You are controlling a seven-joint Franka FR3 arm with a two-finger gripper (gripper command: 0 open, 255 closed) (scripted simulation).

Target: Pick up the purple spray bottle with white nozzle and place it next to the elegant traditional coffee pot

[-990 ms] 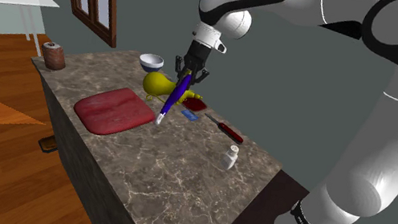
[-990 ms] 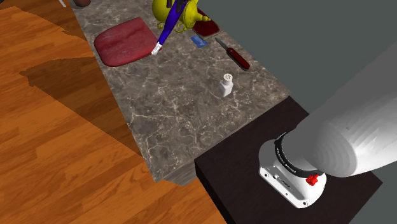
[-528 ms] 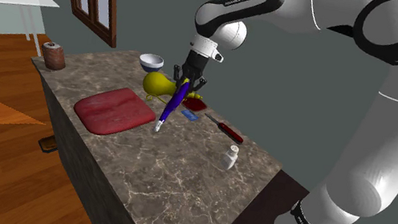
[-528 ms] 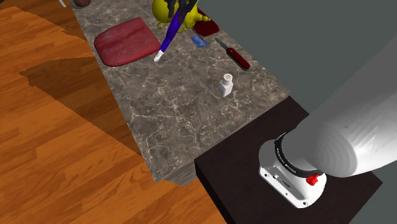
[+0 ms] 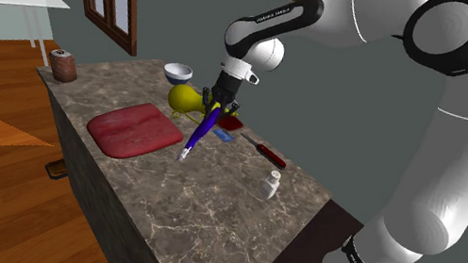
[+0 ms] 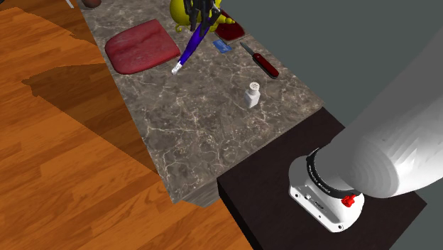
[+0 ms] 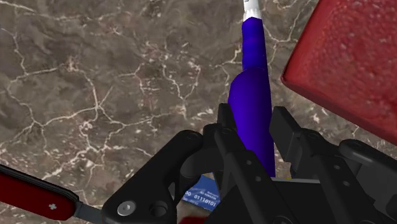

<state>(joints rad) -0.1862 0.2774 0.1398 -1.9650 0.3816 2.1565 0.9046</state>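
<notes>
Purple spray bottle [image 5: 203, 126] hangs tilted, white nozzle [image 5: 184, 155] down, beside yellow coffee pot [image 5: 184, 97]

1 each: spray btl [image 5: 201, 131], pot [image 5: 184, 97], knife [image 5: 267, 152], shaker [image 5: 269, 185], prob. bowl [image 5: 177, 73]

Lit evenly and fairly brightly, as if from overhead, with soft grey gradients rounding the white arm [image 5: 452, 158]. Shows a broad, soft-edged dark shadow across the wood floor [image 6: 64, 156] between nine and ten o'clock in the second exterior view and a fainter darker wedge at nine o'clock in the shoulder view, beside the deeply shaded side wall of the counter [image 5: 82, 177]. Gives, in the wrist view, a pale sheen along the neck of the purple bottle [image 7: 254, 95] and dull grey glints on the black gripper [image 7: 254, 121], otherwise near-flat black.
</notes>
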